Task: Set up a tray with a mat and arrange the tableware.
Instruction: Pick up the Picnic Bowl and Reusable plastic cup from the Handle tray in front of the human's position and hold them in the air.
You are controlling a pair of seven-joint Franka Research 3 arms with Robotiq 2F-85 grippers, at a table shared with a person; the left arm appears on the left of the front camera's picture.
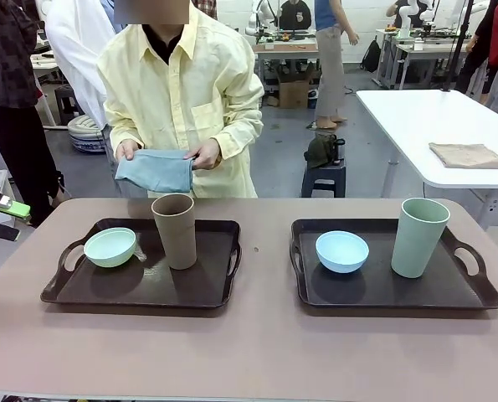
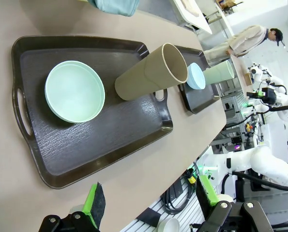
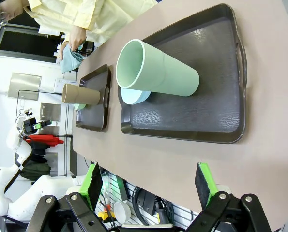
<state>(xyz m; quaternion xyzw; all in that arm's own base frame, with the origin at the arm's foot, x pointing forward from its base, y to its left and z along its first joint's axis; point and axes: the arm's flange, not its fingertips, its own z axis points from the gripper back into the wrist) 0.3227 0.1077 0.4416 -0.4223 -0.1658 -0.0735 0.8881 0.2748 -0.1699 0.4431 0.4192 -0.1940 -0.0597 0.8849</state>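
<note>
1. hovering left hand point(image 2: 151, 198) off the near bench point(image 1: 257, 352) edge, spread wide, gripping nothing.
2. hovering right hand point(image 3: 148, 180) likewise, wide open and empty, bare bench lying between it and the trays.
3. finding left tray point(image 1: 140, 289) carrying empty mint bowl point(image 1: 110, 247) just beside upright, empty tan cup point(image 1: 175, 231).
4. finding right tray point(image 1: 382, 289) carrying empty blue bowl point(image 1: 342, 251) and upright sage cup point(image 1: 419, 237), apart.
5. seeing folded blue mat point(image 1: 154, 170) held by person point(image 1: 182, 84) past the far edge.
</note>
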